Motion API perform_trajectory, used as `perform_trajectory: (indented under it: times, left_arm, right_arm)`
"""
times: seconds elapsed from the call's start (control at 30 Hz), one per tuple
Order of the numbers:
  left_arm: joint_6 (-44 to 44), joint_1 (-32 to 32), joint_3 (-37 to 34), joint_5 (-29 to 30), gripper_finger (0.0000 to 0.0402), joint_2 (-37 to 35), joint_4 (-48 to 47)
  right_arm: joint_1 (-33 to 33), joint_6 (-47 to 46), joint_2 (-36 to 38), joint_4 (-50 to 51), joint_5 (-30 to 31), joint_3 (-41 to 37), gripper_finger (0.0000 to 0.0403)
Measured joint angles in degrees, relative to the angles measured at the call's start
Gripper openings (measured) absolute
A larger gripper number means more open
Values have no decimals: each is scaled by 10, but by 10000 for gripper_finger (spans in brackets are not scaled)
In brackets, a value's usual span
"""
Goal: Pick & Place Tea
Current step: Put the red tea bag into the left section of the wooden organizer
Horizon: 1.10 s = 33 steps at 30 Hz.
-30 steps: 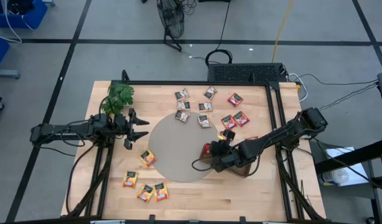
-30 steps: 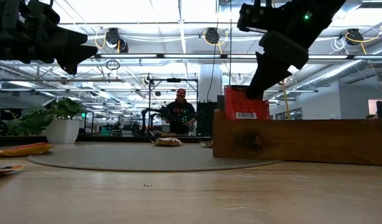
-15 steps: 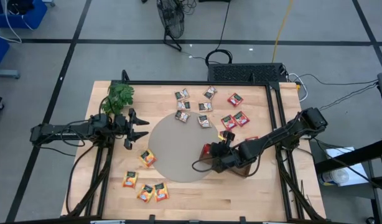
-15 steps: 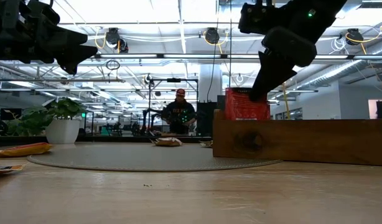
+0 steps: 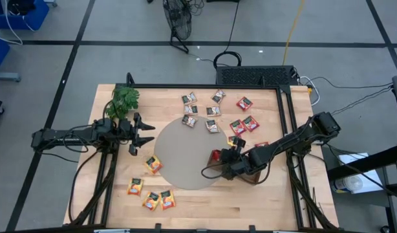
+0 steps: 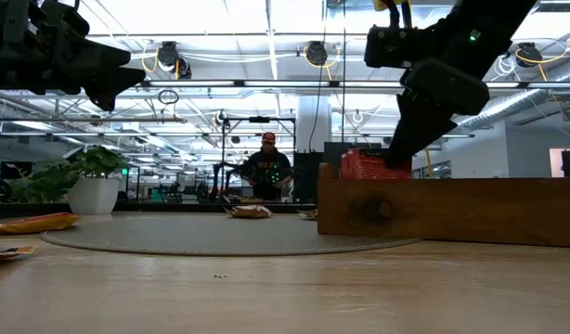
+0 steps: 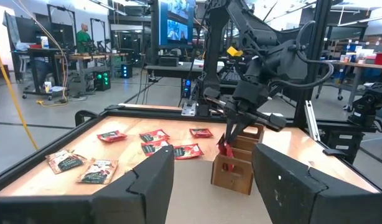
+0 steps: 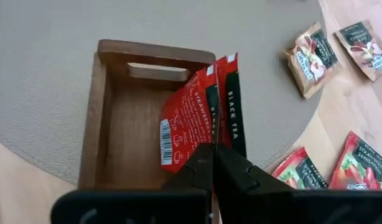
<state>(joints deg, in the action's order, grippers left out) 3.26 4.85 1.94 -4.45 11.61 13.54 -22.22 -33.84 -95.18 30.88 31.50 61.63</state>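
- The right gripper (image 8: pixel 213 155) has its two dark fingers pressed together on the edge of a red tea sachet (image 8: pixel 188 121), with a second red sachet marked "BLACK TEA" (image 8: pixel 233 118) lying against it; I cannot tell whether that second one is also pinched.
- Both sachets hang tilted into the end compartment of the brown wooden tray (image 8: pixel 110 118), their lower edges inside its walls.
- In the low view the red sachets (image 6: pixel 367 165) stick up above the tray's front wall (image 6: pixel 452 211), with the right gripper (image 6: pixel 410 139) slanting down onto them from above.
- From above, the right gripper (image 5: pixel 227 154) sits at the right edge of the round grey mat (image 5: pixel 182 155), where the tray stands partly on the mat.
- Loose red sachets (image 5: pixel 242 124) lie on the wooden table (image 5: pixel 205 200) just behind the tray, toward the back right.
- Grey-white sachets (image 5: pixel 200 110) lie in a cluster at the back of the mat's rim.
- Orange-yellow sachets (image 5: pixel 150 191) are scattered at the front left of the table.
- The left gripper (image 5: pixel 143 133) hovers well apart at the mat's left edge, fingers spread wide with nothing between them.
- A green leafy plant in a white pot stands at the back left corner.
- A person (image 6: pixel 269 167) stands in the room beyond the table.
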Motion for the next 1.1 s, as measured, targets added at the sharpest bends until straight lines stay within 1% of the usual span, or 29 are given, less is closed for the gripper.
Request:
perform_trajectory:
  times: [0.33, 0.43, 0.7, 0.8, 0.9, 1.1]
  left_arm:
    - [0, 0, 0, 0, 214, 0, 0]
    - [0, 0, 0, 0, 214, 0, 0]
    - [0, 0, 0, 0, 214, 0, 0]
    - [0, 0, 0, 0, 214, 0, 0]
    - [0, 0, 0, 0, 214, 0, 0]
    - [0, 0, 0, 0, 214, 0, 0]
  right_arm:
    - [0, 17, 0, -30, -1, 0, 3]
    - [0, 17, 0, -30, 0, 0, 19]
    - [0, 20, 1, -33, 1, 0, 79]
    - [1, 35, 17, -33, 0, -1, 95]
    - [1, 43, 49, -32, 3, -1, 106]
    - [5, 85, 123, -34, 4, -1, 107]
